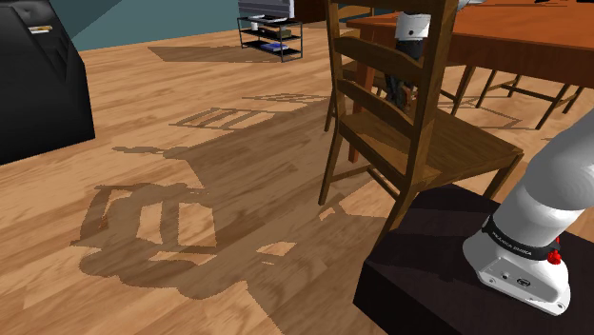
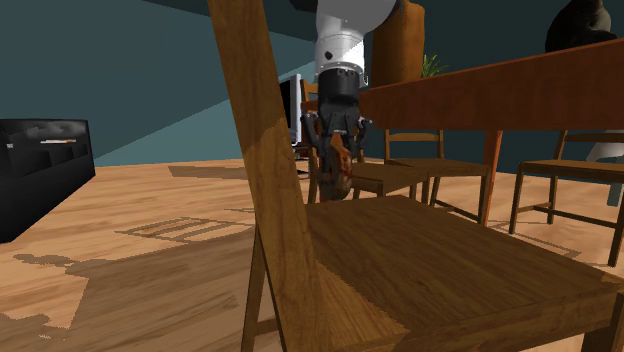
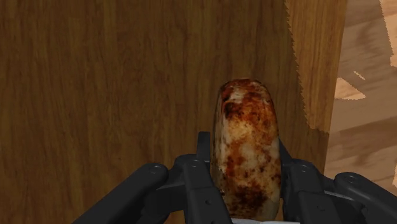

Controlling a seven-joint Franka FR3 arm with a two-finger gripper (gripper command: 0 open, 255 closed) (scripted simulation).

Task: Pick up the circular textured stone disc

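While the pincer (image 3: 243, 145) clasps it between both fingers, the mottled brown-and-cream stone disc (image 3: 247, 159) stands edge-on above a wooden chair seat (image 3: 114, 95), long axis along the fingers, pointing away.

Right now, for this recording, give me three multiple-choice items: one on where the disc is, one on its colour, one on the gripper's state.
1. Where is the disc?
A. lying on the floor
B. in the gripper, above a wooden surface
C. on a shelf

2. What colour is it?
A. plain blue
B. mottled red-brown and cream
C. solid black

3. The gripper is:
A. wide open
B. shut on nothing
C. shut on the disc

Answers:
1. B: the wrist view shows it held over the wooden surface.
2. B: its edge is blotchy.
3. C: both fingers press its sides.
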